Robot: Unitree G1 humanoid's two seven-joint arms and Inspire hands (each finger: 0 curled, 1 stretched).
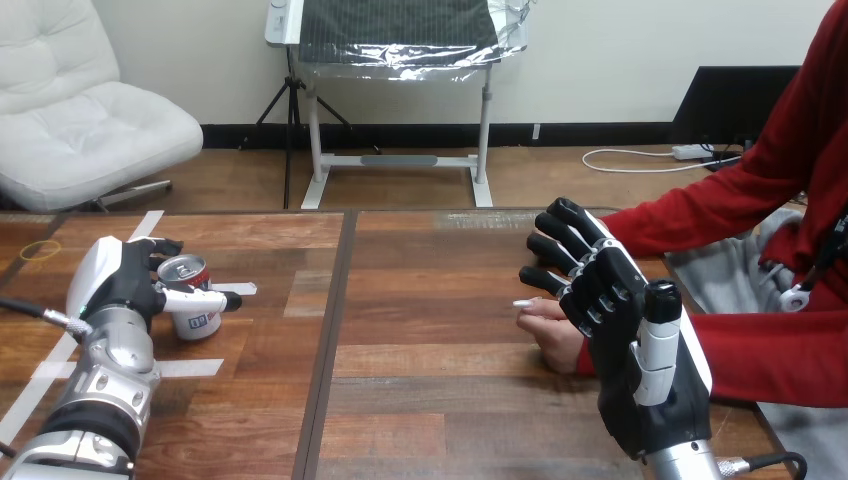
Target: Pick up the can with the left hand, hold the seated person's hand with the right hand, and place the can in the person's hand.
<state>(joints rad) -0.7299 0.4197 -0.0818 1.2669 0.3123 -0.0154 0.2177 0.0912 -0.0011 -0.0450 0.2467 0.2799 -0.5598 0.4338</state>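
Note:
A small silver can with a red and white label (192, 312) stands upright on the wooden table (430, 350) at the left. My left hand (125, 282) is round it: the thumb lies across the can's front and the fingers (165, 246) curl behind its top. At the right, the person's hand (550, 330) rests on the table, coming from a red sleeve (780, 355). My right hand (640, 375) is raised just beside and over it, fingers (565, 235) straight and spread. I see no finger curled round the person's hand.
White tape strips (190, 367) mark the table's left part, and a dark seam (335, 330) runs down it. A thin yellow ring (40, 250) lies at the far left. The person's other red-sleeved arm (700, 215) reaches in above my right hand.

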